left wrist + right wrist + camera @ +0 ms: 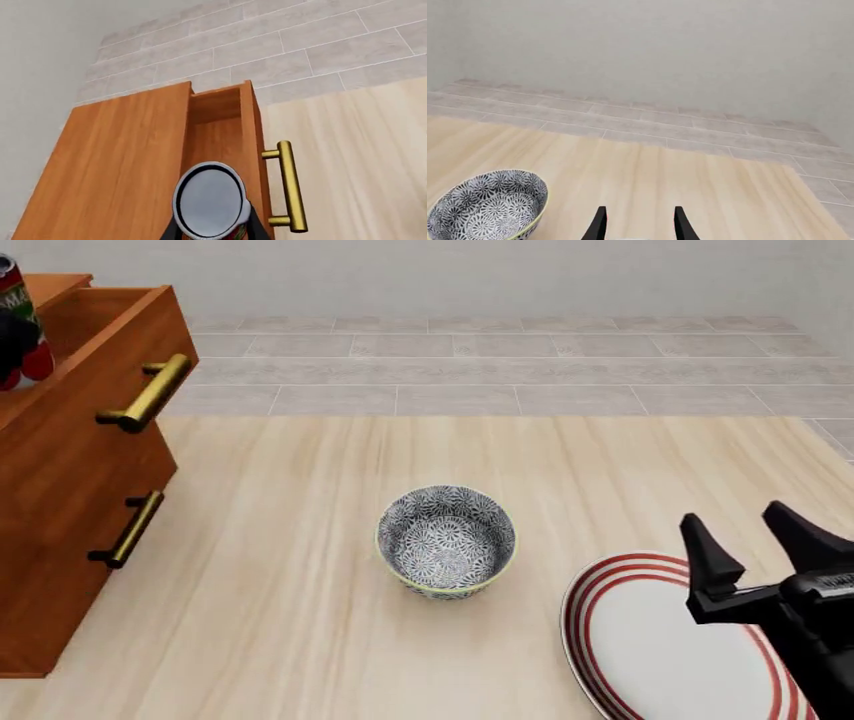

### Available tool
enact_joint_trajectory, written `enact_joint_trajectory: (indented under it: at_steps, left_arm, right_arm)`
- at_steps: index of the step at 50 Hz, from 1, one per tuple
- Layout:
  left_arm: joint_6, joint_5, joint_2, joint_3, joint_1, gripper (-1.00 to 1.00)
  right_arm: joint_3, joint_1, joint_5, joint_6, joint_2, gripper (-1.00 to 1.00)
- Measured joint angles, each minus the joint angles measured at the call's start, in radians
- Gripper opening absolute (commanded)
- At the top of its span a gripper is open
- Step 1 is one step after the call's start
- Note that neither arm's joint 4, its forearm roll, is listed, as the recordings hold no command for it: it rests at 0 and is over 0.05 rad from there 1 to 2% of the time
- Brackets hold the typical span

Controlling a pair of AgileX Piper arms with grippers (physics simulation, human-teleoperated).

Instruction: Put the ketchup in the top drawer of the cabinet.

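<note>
The ketchup shows its round shiny lid in the left wrist view, with my left gripper shut on it. It hangs just above the open top drawer, between the cabinet top and the drawer's front with the brass handle. In the front view the ketchup is at the far left edge, half cut off, over the pulled-out top drawer of the cabinet. My right gripper is open and holds nothing, far to the right above the plate.
A grey patterned bowl stands mid-table and also shows as the bowl in the right wrist view. A white plate with red rings lies under the right gripper. The lower drawer's handle sticks out below.
</note>
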Motion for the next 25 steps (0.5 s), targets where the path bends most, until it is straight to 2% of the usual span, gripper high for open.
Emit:
enact_joint_trajectory:
  at_steps: [8, 25]
  left_arm:
    - [-0.018, -0.008, 0.017, 0.003, 0.009, -1.0]
    - [-0.044, -0.008, 0.056, -0.011, 0.039, -1.0]
  right_arm:
    - [0.0, 0.001, -0.058, 0.0, 0.06, 1.0]
    - [0.0, 0.002, -0.104, 0.0, 0.109, 1.0]
